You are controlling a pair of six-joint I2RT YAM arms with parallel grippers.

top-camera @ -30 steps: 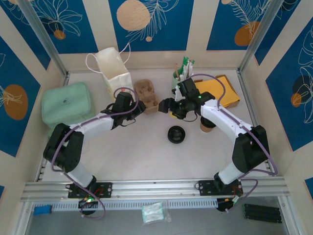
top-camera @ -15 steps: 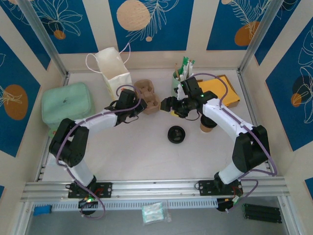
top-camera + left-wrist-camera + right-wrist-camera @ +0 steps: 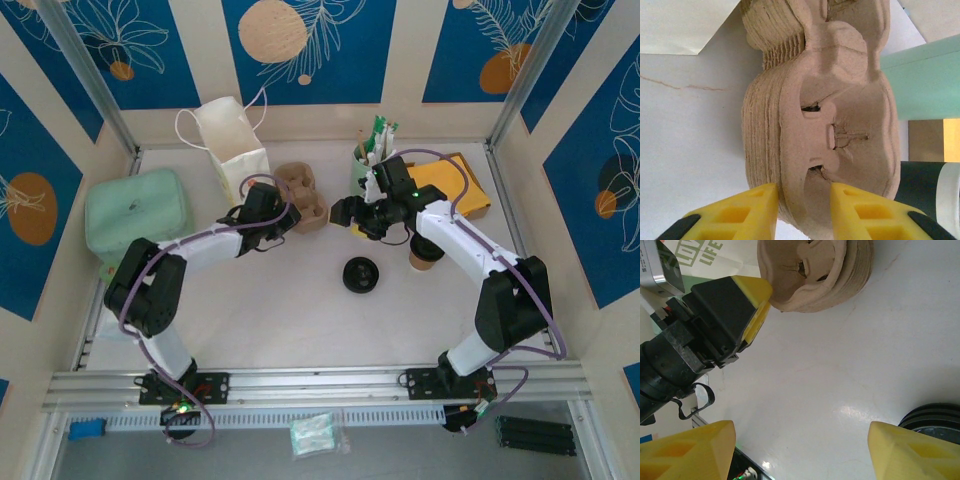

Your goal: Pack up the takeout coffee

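The takeout coffee (image 3: 424,257), a brown paper cup with a black lid, stands right of centre, partly under my right arm. A stack of brown pulp cup carriers (image 3: 301,196) (image 3: 830,125) (image 3: 815,270) sits mid-table. My left gripper (image 3: 291,215) (image 3: 804,212) has its yellow fingers part open around the near rim of the top carrier, one finger outside and one in a well. My right gripper (image 3: 346,212) (image 3: 802,455) hangs wide open over bare table just right of the stack, holding nothing.
A round black lid (image 3: 360,273) (image 3: 935,417) lies in front of the grippers. A mint-green cup of stirrers (image 3: 368,162) and a yellow packet (image 3: 455,185) are at the back right. A white paper bag (image 3: 236,142) stands at the back left, beside a green box (image 3: 137,211).
My left gripper has moved slightly at the carrier stack's rim. The right gripper has shifted slightly right, away from the stack, and stays open.
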